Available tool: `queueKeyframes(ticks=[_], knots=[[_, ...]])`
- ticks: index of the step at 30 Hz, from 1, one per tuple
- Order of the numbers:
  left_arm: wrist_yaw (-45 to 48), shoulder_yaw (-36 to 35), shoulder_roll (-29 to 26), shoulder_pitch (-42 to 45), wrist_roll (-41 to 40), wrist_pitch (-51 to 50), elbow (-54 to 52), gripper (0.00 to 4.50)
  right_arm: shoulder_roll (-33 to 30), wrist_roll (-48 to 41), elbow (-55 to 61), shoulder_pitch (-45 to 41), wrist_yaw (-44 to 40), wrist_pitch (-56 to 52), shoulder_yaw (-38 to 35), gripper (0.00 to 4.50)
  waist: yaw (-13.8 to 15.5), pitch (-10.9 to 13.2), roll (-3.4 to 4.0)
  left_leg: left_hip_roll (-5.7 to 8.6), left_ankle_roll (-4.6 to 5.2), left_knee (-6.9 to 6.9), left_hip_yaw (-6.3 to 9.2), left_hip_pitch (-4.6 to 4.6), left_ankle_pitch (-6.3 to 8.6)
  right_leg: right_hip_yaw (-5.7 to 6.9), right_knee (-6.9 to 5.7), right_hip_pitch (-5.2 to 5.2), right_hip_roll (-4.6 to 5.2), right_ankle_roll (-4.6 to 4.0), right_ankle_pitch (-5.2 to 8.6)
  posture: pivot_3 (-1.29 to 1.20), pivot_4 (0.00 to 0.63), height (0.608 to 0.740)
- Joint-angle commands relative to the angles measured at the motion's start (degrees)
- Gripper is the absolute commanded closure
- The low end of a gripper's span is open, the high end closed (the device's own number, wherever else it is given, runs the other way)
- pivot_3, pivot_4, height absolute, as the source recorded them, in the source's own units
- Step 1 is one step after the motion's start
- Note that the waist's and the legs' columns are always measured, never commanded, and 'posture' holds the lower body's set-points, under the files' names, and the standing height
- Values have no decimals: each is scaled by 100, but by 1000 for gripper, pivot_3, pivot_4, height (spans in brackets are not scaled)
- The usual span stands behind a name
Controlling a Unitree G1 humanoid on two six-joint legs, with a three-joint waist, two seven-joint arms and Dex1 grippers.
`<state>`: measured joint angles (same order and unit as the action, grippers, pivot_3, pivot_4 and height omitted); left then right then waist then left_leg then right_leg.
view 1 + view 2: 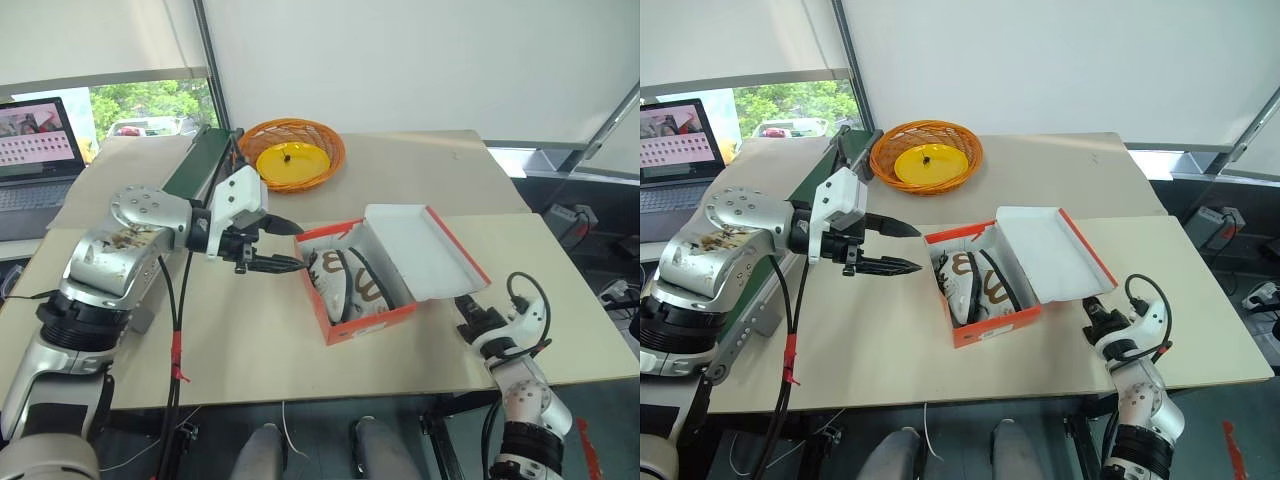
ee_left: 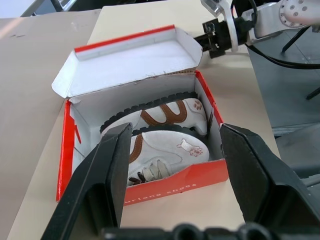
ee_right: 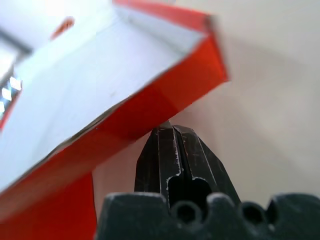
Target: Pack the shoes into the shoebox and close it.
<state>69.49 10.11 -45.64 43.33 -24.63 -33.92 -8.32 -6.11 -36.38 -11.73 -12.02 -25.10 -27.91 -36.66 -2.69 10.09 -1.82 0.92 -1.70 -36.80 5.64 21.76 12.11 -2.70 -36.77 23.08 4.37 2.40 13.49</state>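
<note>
Both shoes point(image 2: 165, 135) lie side by side inside the shoebox point(image 1: 365, 325), which sits on the desk point(image 1: 250, 350) with its lid point(image 1: 425, 250) still up. The left jaws point(image 1: 902, 247) hang open and empty just short of the box's left side. The right jaws point(image 3: 172, 131) are closed on nothing, their tips right under the lid's red edge.
</note>
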Motion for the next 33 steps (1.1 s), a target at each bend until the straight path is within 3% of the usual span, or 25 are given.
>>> queueKeyframes(ticks=[1,10,15,17,19,22,28,33], knots=[[-40,-171,-6,149,19,48,-128,1555,91,-585,208,-154,79,122,-138,4475,-21,5,8,0,0,0,-1,3,0,-4,-2,5,0,0,0,0,150,740],[-132,-196,44,109,20,76,-125,1555,186,-2206,1780,37,100,-872,326,4475,-11,35,57,2,2,4,0,24,1,-5,-7,25,2,0,2,0,150,740],[-165,-180,83,105,44,129,-88,1555,-286,-2844,2762,269,-201,-1923,1309,4475,-15,37,61,3,2,4,0,26,1,-5,-6,25,2,0,2,0,150,740],[-175,-176,99,102,49,136,-81,1555,-768,-2523,2981,411,-380,-2329,2029,4475,-13,37,61,3,2,4,0,25,1,-5,-5,25,1,1,3,0,150,740],[-190,-175,118,102,51,138,-82,1555,-1558,-1486,3058,533,-708,-2365,3254,4475,-3,36,60,3,2,4,2,26,1,-1,-3,25,0,1,5,0,150,740],[-219,-180,134,94,50,129,-107,1555,-2016,-524,2656,414,-760,-1995,4052,4475,11,36,57,4,2,3,2,28,1,2,3,23,2,6,7,0,150,740],[-320,-299,77,-35,-7,5,-266,1555,-1915,-337,2277,-445,-580,-1752,3716,4475,-29,26,37,1,1,0,2,10,1,1,0,8,-1,8,8,0,150,740],[-448,-352,100,-168,-27,-64,-398,1555,-1876,-292,1697,-1764,-625,-2089,3731,4475,-10,31,37,2,2,-4,2,24,-3,0,-3,23,-1,6,4,0,150,740]])
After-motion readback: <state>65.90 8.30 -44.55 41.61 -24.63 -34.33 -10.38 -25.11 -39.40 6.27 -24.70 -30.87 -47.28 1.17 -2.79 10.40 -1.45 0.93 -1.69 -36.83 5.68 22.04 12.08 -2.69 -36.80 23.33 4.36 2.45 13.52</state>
